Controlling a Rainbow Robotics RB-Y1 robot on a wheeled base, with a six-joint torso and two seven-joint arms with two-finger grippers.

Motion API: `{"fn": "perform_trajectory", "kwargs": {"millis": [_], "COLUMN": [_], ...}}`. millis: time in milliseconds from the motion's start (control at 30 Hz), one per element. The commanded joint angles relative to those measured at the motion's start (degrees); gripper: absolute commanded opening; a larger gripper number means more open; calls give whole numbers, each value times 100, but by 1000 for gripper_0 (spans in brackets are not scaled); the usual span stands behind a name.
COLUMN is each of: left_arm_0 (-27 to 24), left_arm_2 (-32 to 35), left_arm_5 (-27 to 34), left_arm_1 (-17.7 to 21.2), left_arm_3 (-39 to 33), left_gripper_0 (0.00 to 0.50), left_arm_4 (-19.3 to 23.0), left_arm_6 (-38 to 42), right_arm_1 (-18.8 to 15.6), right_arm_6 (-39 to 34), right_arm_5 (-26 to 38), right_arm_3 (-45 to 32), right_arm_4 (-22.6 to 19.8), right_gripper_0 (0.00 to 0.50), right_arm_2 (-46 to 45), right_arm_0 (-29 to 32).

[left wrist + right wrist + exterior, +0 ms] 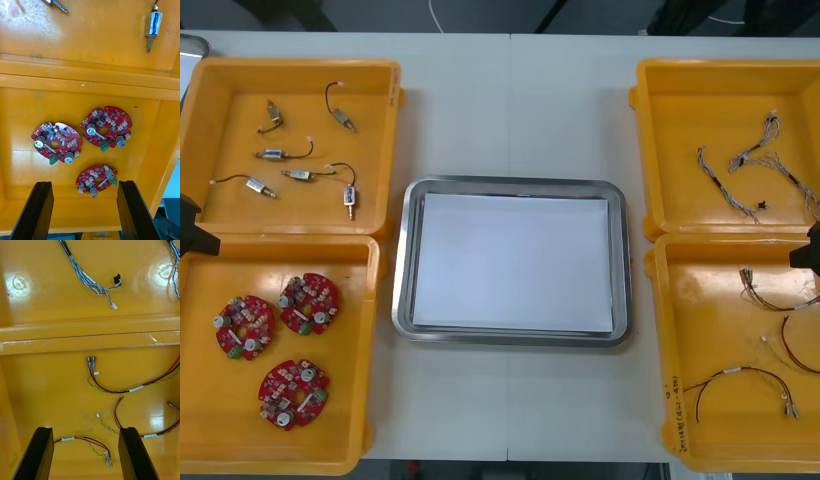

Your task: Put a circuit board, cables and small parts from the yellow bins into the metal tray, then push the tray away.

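Three round red circuit boards (293,393) lie in the near left yellow bin (200,420). My left gripper (84,183) hangs open above them, the nearest board (96,180) between its fingers' line and well below. Small metal parts (300,174) with short leads lie in the far left bin (210,90). Over the near right bin (670,400) my right gripper (86,429) is open above red and yellow cables (112,388), one of them (90,444) lying between its fingers. Twisted blue and white cables (765,160) lie in the far right bin (660,100). The metal tray (402,300), white inside, holds nothing.
The tray sits mid-table between the two pairs of bins. Bare table stretches beyond the tray's far rim and in front of it. The dividing walls between near and far bins (90,333) (90,78) rise just beyond each gripper.
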Motion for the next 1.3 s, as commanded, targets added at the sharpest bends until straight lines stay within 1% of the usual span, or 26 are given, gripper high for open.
{"fn": "perform_trajectory", "kwargs": {"millis": [33,1300], "left_arm_0": [79,79], "left_arm_2": [161,161], "left_arm_5": [36,36], "left_arm_1": [216,216], "left_arm_3": [-146,-146], "left_gripper_0": [500,500], "left_arm_4": [-40,-40], "left_arm_6": [-601,-601], "right_arm_1": [-207,-207], "right_arm_6": [145,145], "right_arm_5": [16,16], "right_arm_3": [-49,-49], "right_arm_4": [10,10], "right_gripper_0": [500,500], "right_arm_2": [-145,-145], "right_arm_0": [66,66]}}
